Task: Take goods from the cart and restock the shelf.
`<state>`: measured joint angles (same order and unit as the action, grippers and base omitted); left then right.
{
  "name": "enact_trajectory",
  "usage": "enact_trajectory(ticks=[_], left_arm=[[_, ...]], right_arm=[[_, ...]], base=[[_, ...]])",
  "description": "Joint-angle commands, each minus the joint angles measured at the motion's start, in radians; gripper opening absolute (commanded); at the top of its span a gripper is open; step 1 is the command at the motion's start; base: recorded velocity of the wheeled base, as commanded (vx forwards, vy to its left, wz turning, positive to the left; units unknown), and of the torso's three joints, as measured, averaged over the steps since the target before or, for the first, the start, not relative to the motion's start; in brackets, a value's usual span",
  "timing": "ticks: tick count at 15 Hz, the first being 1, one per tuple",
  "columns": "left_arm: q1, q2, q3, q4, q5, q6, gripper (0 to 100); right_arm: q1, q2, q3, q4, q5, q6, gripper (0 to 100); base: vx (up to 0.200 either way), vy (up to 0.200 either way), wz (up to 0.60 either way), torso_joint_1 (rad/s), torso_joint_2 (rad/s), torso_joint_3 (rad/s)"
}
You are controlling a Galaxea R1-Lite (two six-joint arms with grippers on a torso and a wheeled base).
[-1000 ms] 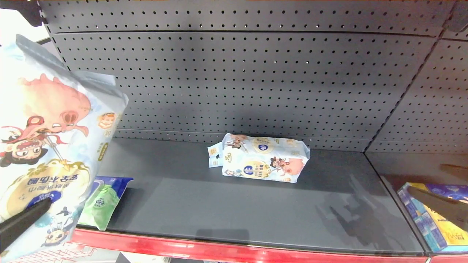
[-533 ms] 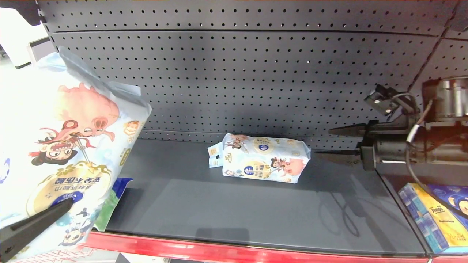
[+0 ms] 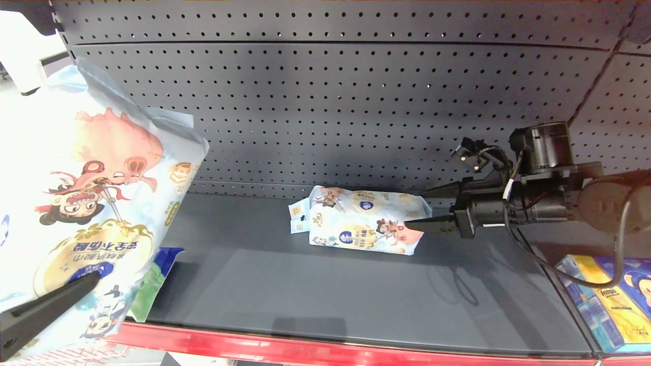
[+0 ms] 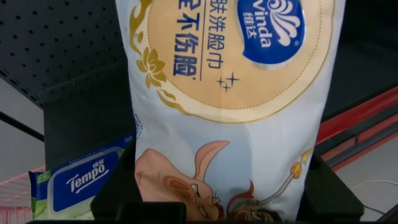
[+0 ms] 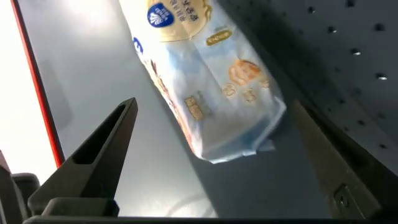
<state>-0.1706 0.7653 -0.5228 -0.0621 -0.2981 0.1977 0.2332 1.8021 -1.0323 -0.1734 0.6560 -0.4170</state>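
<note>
Log: left gripper (image 4: pixel 221 171) clamped on a pack (image 3: pixel 91 203); right gripper (image 3: pixel 414 208) wide at a second pack (image 3: pixel 363 218).
Nearest me, the held pack stands upright off the shelf's (image 3: pixel 315 290) front-left edge. Behind it a green pack (image 3: pixel 152 279) lies at the shelf's front-left corner. Farther back, near the pegboard (image 3: pixel 330 117), I see the second pack lying flat mid-shelf, its right end between the right gripper's spread fingers.

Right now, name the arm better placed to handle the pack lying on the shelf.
Right. The right gripper is open around the lying pack's end; the left gripper is shut on the held pack.
</note>
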Motion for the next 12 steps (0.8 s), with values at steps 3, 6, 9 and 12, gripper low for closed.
enact_trajectory(ticks=[3, 6, 9, 12], left_arm=[[0.0, -0.001, 0.0, -0.001, 0.0, 0.0, 0], [0.0, -0.001, 0.0, -0.001, 0.0, 0.0, 0], [0.0, 0.0, 0.0, -0.001, 0.0, 0.0, 0], [0.0, 0.0, 0.003, -0.001, 0.0, 0.0, 0]], right_arm=[[0.005, 0.045, -0.035, -0.003, -0.004, -0.011, 100], [0.002, 0.049, -0.055, -0.001, -0.012, -0.012, 100], [0.003, 0.059, -0.029, -0.001, -0.012, -0.026, 100], [-0.006, 0.105, -0.04, -0.003, -0.013, -0.065, 100]], base=[[0.0, 0.0, 0.0, 0.0, 0.0, 0.0], [0.0, 0.0, 0.0, 0.0, 0.0, 0.0], [0.0, 0.0, 0.0, 0.0, 0.0, 0.0], [0.0, 0.0, 0.0, 0.0, 0.0, 0.0]])
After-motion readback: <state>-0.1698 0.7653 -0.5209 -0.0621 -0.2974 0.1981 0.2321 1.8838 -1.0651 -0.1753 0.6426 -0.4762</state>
